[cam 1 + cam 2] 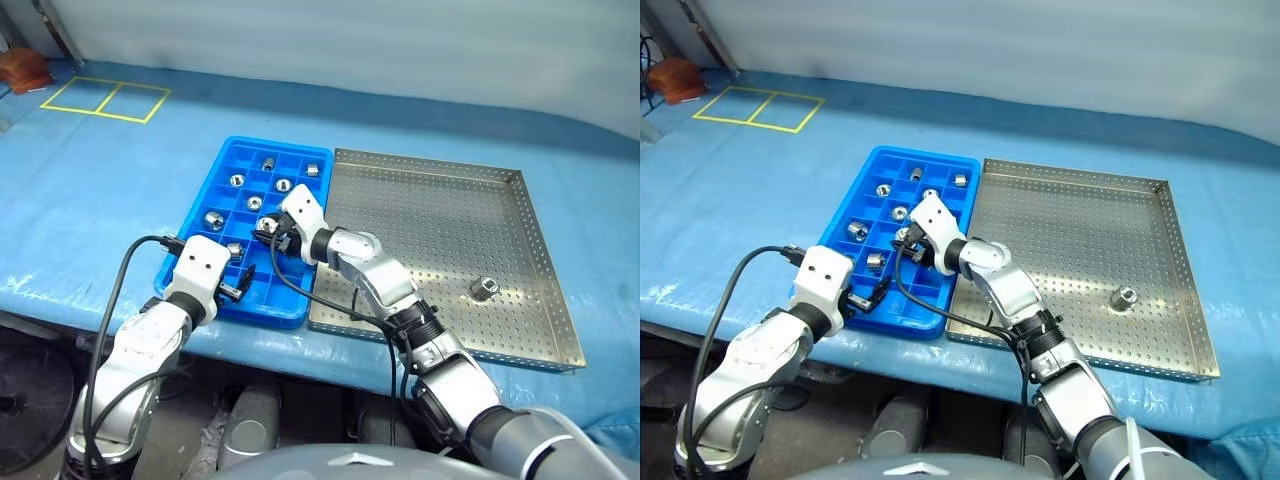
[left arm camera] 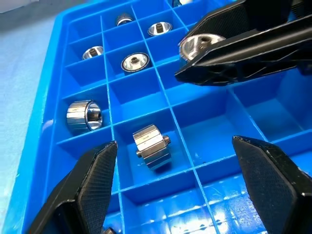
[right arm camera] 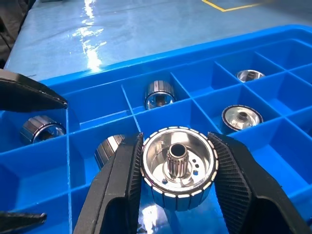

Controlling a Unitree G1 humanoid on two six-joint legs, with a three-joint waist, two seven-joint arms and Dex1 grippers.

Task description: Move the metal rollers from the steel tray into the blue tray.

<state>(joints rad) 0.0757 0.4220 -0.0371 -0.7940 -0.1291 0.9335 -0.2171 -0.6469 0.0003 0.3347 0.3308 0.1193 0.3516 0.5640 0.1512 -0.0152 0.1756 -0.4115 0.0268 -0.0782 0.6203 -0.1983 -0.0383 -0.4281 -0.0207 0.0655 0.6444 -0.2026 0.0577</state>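
Over the middle of the blue tray (image 1: 280, 143) my right gripper (image 1: 267, 233) is shut on a metal roller (image 3: 179, 168), a shiny ribbed ring with a splined hub, held above a compartment. Several more rollers (image 1: 237, 181) lie in separate compartments toward the tray's far and left sides. My left gripper (image 1: 238, 285) stands open at the tray's near edge, holding nothing; a roller (image 2: 152, 146) lies in the compartment just ahead of its fingers. One roller (image 1: 485, 288) sits on the steel tray (image 1: 430, 215), near its front right.
The two trays sit side by side on a blue table covering, the steel one on the right. Yellow tape squares (image 1: 105, 98) mark the table's far left, with a brown object (image 1: 22, 68) in the corner beyond. The table's front edge runs just below both trays.
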